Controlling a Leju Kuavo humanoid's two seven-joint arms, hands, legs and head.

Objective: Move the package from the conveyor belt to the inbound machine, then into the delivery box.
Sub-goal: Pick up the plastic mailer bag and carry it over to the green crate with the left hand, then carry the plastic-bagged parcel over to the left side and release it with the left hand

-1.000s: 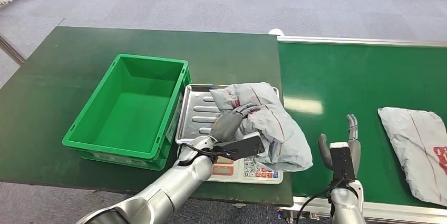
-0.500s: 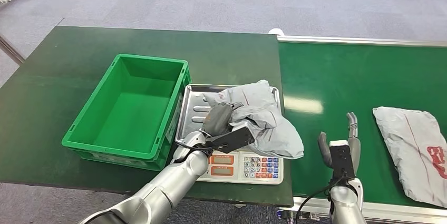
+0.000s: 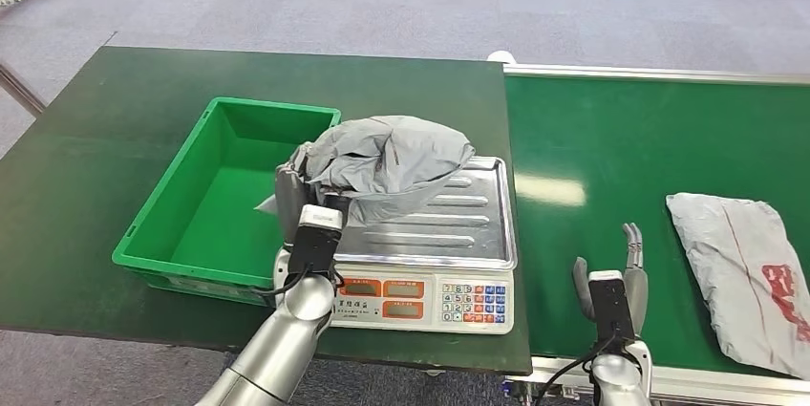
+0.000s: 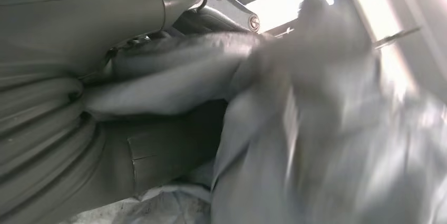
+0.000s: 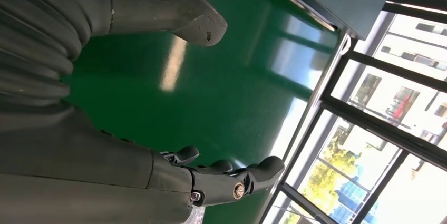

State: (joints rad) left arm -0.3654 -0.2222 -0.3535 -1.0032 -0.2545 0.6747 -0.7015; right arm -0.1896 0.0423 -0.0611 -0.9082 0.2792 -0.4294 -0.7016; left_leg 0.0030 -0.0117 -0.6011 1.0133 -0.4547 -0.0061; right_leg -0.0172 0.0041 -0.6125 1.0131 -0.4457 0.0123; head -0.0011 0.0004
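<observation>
- The grey package is lifted off the scale's steel tray, bunched over the rim of the green delivery box, apparently so it can drop inside.
- The left hand grips its edge from below.
- The right hand hovers over the conveyor belt, fingers apart, holding nothing.
- A second package lies further along the belt.

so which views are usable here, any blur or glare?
Head view: sharp, with a mild glare streak on the conveyor belt; the grey package in the left hand reads clearly. Left wrist view: heavy motion blur on the package, window light blown out. Right wrist view: right hand in focus, glare bands on the belt, bright windows behind.
</observation>
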